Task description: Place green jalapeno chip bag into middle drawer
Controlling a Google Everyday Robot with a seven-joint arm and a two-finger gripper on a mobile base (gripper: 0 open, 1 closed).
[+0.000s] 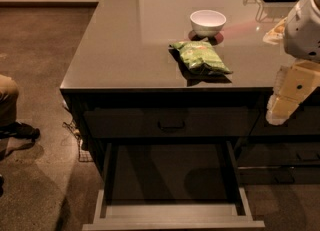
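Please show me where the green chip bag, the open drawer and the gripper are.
green chip bag [201, 57]: camera view, middle of the bag, on the counter [115, 50].
open drawer [172, 220]: camera view, its grey front rim, below the counter.
gripper [279, 112]: camera view, its pale tip, at the right edge beside the counter.

Dim warm light, pale glare on countertop [120, 45], hand [278, 110] lit at right edge

Puffy green jalapeno chip bag [201, 57] on counter [120, 50], middle drawer [172, 218] open below — tool [278, 111] at right edge
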